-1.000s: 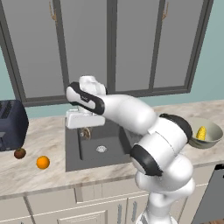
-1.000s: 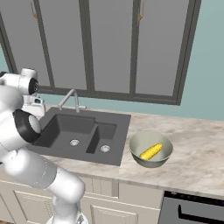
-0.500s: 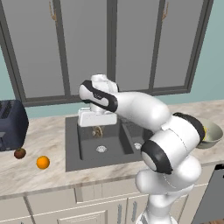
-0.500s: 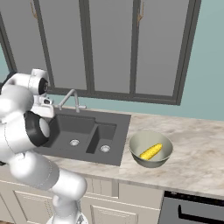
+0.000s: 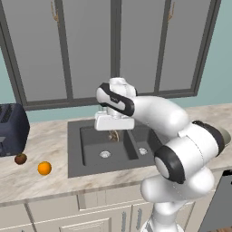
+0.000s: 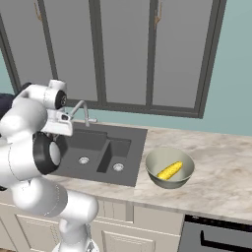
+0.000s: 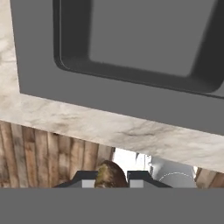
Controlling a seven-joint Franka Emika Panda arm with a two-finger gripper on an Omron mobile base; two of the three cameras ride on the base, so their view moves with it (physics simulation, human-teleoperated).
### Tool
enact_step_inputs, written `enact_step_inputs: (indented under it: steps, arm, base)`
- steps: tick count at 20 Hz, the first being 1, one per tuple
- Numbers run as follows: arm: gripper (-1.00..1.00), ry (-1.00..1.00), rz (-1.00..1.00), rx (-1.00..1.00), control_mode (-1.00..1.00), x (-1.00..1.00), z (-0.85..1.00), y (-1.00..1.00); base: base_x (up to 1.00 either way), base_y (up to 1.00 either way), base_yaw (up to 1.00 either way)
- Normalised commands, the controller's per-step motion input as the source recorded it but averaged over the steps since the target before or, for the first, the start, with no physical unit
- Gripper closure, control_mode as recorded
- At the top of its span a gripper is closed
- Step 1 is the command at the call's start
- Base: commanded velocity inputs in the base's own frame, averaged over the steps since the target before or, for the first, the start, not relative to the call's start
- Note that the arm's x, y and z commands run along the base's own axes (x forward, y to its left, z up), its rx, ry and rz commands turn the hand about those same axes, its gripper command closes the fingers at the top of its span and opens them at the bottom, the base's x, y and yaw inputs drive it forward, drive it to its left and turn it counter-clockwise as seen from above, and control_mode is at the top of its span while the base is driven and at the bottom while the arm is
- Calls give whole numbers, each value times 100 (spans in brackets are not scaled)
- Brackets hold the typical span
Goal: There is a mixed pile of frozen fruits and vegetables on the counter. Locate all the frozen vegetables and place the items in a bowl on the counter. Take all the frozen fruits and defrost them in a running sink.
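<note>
We have the gripper (image 5: 113, 135) closed on a small tan-brown thing, which we take to be the mushroom (image 7: 110, 175), though the hand view shows little more than its cap wedged between the fingertips, so we would not swear to it. It hangs above the sink (image 5: 90, 149), over the larger basin near the divider. What matters for the coming move is direction: the bowl (image 6: 170, 170), with the corn cob (image 6: 170, 171) already lying in it, sits on the counter (image 6: 221, 172) just beyond the sink's right edge, so the load has to travel rightward across the smaller basin, away from the faucet (image 6: 81, 110). The orange ball (image 5: 44, 168) and the dark brown fruit (image 5: 20, 159) lie the opposite way, on the counter left of the sink, near the toaster (image 5: 11, 129).
</note>
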Motion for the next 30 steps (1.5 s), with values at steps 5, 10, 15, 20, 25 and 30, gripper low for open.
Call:
enact_step_inputs:
  steps: [5, 10, 15, 20, 25, 30]
  arm:
    - [100, 1, -8, -1, -100, -1, 0, -49]
    - [100, 1, -9, -1, -100, 0, 0, -46]
    - [100, 1, -9, -1, -100, 0, 1, -45]
    - [100, -1, -7, -3, -100, 4, 3, -39]
    - [100, -1, -8, -4, -100, 2, 3, -31]
    - [100, -11, -8, -11, -100, 0, 0, -23]
  base:
    - [0, 0, 0]
    - [0, 0, 0]
    - [0, 0, 0]
    - [0, 0, 0]
    - [0, 0, 0]
    - [0, 0, 0]
